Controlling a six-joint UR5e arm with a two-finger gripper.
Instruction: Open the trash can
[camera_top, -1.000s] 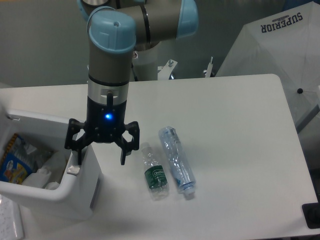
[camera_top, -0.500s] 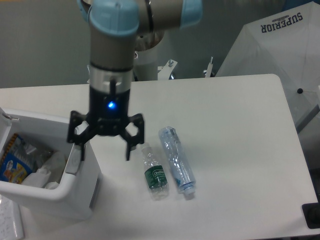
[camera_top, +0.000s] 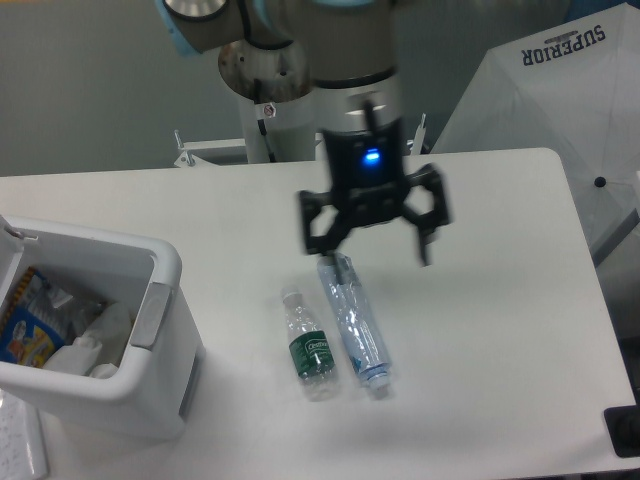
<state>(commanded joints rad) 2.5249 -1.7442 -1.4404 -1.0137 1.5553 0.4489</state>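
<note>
My pincer (camera_top: 372, 240) hangs released; two bottles (camera_top: 352, 322) lie just below it, one trash can (camera_top: 150, 340) stands open far left.

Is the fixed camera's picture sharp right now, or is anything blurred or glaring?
Fixed camera: the gripper and the arm above it are smeared with motion blur, a blue light glowing on the wrist; the trash can, the two bottles and the table look sharp; lighting is soft and even, shadows faint, no strong glare.
</note>
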